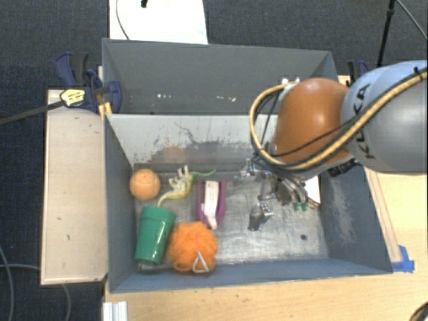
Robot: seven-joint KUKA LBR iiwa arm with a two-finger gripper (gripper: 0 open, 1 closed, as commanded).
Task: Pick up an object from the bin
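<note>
Purple-and-white flat pack (210,202), lying lengthwise on the floor of the grey metal bin (221,79), a little left of centre; nearest item to the gripper (257,217), apart from it, with a strip of bare floor between. Gripper low over bare grey floor just right of the pack, near mid-bin; open or closed state impossible to tell from this angle.

Just left of the pack's far end, a small yellow-green toy figure (177,184), close to the back wall. Beside the toy, further left, an orange ball (144,184). In front of the ball, a green cup (154,234), lying along the left wall. Against the cup's right side, an orange mesh puff (192,244), at the front wall, just before the near end of the pack.

Above the gripper, a rounded orange wrist cover (311,122) with looped yellow-and-black cables (257,122); behind it, the grey arm (394,119), entering from the right.
</note>
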